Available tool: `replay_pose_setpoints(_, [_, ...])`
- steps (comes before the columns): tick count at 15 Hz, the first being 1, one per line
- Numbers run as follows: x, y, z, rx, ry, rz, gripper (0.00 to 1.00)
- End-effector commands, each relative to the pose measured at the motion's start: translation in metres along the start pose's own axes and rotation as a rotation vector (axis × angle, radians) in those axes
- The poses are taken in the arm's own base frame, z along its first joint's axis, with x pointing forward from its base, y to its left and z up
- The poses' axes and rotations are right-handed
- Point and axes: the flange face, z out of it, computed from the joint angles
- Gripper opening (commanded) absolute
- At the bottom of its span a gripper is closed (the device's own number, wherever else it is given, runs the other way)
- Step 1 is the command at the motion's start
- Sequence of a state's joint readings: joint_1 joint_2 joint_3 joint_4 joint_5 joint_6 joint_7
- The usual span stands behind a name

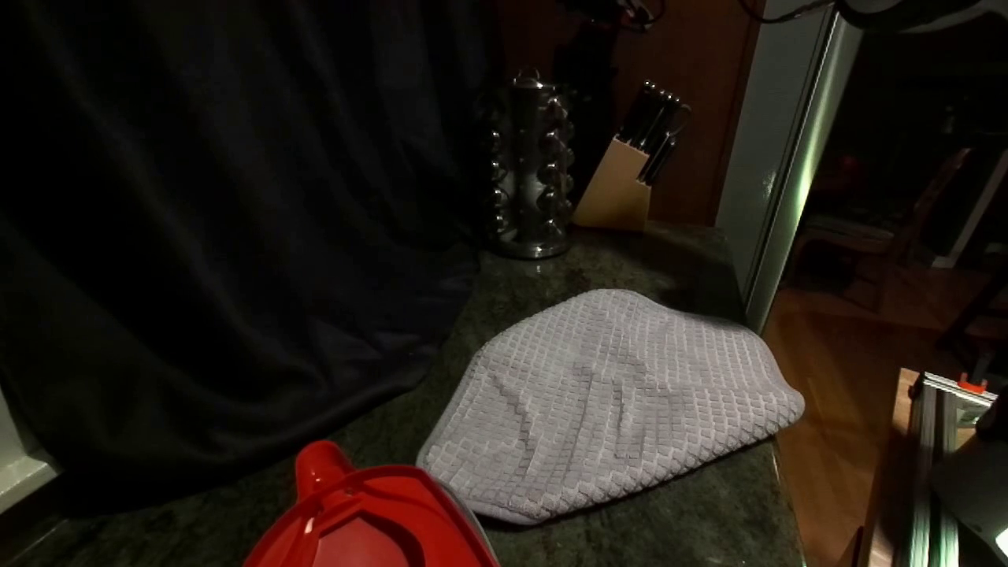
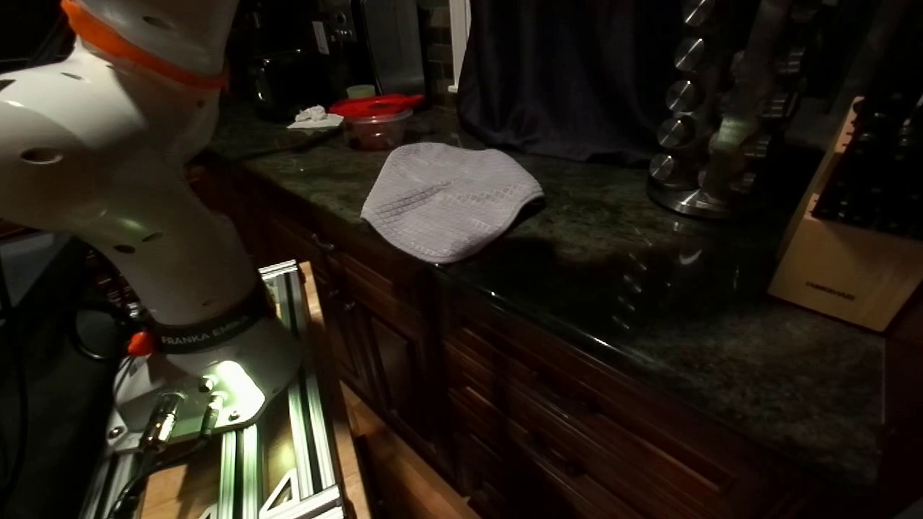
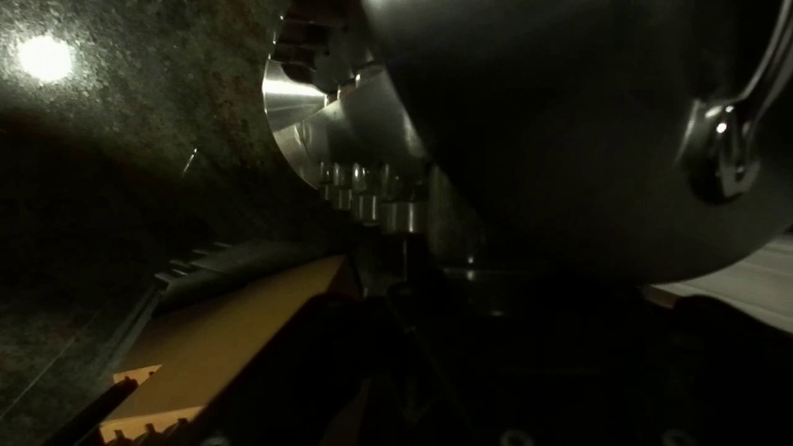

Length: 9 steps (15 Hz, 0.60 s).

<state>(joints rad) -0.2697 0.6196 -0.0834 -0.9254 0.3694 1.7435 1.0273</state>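
One black hand [image 3: 522, 303], gripping or empty we can't say, sits close by tall silver metal spice rack [image 3: 533, 142]: bumping could topple it.

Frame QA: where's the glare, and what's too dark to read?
Wrist view: round white glare on the dark speckled stone countertop; the tall silver metal spice rack has its top mostly near-black. In an exterior view, the white robot base partly blown out; in both exterior views, the draped black curtain shows only faint folds.
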Motion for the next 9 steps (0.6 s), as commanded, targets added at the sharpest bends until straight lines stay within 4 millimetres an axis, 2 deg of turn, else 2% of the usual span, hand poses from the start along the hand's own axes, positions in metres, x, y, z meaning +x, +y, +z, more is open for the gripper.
replay_pose_setpoints(1, [-0.005, 0.002, -0.007, 0.014, 0.016, -0.071, 0.25])
replay_pose_setpoints(4, [-0.004, 0.002, -0.007, 0.026, 0.010, -0.051, 0.25])
replay_pose_setpoints(9, [-0.002, 0.013, -0.014, -0.005, 0.015, 0.138, 0.25])
